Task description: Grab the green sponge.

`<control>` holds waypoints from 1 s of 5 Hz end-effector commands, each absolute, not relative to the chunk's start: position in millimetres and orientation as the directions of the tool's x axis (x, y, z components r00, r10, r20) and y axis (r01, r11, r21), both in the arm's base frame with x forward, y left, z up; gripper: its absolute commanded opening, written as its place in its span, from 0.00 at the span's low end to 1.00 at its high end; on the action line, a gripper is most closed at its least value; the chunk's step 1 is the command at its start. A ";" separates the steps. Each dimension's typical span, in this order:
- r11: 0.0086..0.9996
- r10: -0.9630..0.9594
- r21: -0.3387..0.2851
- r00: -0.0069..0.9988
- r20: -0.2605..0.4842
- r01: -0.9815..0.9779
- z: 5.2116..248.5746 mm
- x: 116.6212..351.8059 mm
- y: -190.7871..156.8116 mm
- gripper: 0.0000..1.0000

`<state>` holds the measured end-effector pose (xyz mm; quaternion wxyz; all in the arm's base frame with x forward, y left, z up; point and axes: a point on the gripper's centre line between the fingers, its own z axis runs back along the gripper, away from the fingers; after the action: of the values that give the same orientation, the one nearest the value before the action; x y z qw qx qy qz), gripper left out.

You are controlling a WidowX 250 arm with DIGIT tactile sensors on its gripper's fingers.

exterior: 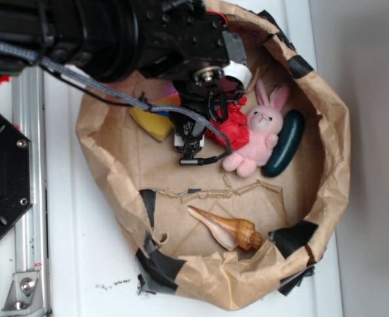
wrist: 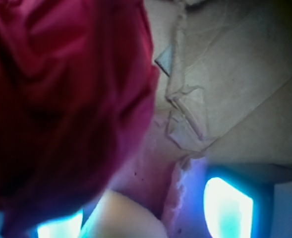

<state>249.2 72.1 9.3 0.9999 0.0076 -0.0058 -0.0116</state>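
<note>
My worry from here is that I close on the wrong thing: the left half of the wrist view is almost filled by a red cloth (wrist: 61, 109), pressed right up against the camera, so a descent or a squeeze now would likely bunch that fabric or nudge the pink bunny (exterior: 257, 135) lying just beside it. The gripper (exterior: 189, 148) hangs low inside the crumpled paper nest (exterior: 326, 152), its tip near the paper floor, with the red cloth (exterior: 230, 129) touching or nearly touching its side, and a trailing cable looping past it could snag. I cannot tell whether the jaws are parted or closed; the arm body hides them in the exterior view and the wrist view is too blurred. As for the green sponge, I see no clearly green sponge. The nearest candidate is a yellow sponge-like block (exterior: 153, 119) just beside the gripper, partly under the arm; the dark green oblong object (exterior: 284, 144) beyond the bunny looks smooth and hard, not spongy. The shell (exterior: 224, 228) lies well apart.
</note>
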 end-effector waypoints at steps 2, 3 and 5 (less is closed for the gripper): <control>0.994 0.098 -0.055 0.980 0.172 -0.090 56.4 205.2 54.7 1.00; 0.992 0.128 -0.043 0.977 0.170 -0.122 50.6 196.3 51.6 1.00; 0.983 0.182 -0.060 0.972 0.151 -0.174 42.1 193.4 51.0 1.00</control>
<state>192.3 46.5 40.7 0.9938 -0.0245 -0.0690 0.0834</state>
